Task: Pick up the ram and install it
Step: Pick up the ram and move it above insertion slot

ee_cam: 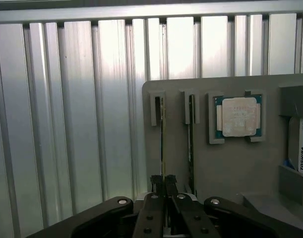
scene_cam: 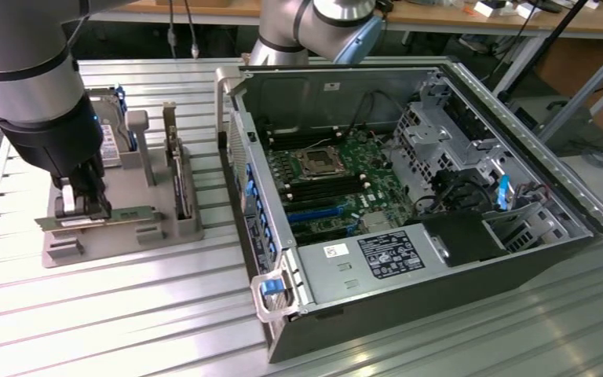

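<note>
The ram [ee_cam: 162, 141] is held on edge in my gripper, lifted out of the outermost slot of a grey holder [ee_cam: 230, 163], seen as a thin dark line. My gripper [ee_cam: 163, 181] holds it near its middle, with the two black fingers [ee_cam: 156, 182] pressed close on either side of the stick. In the exterior view the gripper [scene_cam: 79, 206] sits low over the holder [scene_cam: 113, 236] at that view's left, with the ram [scene_cam: 123, 214] running sideways from it. The open computer case [scene_cam: 407, 196] lies to the exterior view's right, its green motherboard [scene_cam: 333, 188] exposed.
A second thin board [ee_cam: 191, 144] stands edge-on in the neighbouring slot. A square silver processor [ee_cam: 239, 116] and a hard drive [ee_cam: 302, 148] also rest in the holder. A taller card [scene_cam: 181, 184] stands between holder and case. The ribbed metal table [scene_cam: 123, 314] spreads around.
</note>
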Controlling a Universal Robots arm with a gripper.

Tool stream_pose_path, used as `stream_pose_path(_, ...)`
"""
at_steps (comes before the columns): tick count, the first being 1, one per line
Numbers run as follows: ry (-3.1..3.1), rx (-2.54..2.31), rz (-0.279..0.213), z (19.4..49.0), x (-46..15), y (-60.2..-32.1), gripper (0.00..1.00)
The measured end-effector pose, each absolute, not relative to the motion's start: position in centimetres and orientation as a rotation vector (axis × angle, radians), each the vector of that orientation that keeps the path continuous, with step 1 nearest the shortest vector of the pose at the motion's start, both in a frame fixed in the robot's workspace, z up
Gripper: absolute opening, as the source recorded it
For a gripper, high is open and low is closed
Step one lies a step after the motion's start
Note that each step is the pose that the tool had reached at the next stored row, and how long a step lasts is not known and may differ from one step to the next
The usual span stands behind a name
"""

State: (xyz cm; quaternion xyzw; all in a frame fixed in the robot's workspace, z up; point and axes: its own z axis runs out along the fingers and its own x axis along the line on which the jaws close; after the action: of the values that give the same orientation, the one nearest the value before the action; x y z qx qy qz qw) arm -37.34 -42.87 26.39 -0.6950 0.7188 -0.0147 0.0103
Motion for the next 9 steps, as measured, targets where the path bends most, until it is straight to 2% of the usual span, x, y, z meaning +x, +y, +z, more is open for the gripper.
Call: stream_pose_path(9,2.243,-2.169,-0.046,27.6,-37.3,-42.9,0.13)
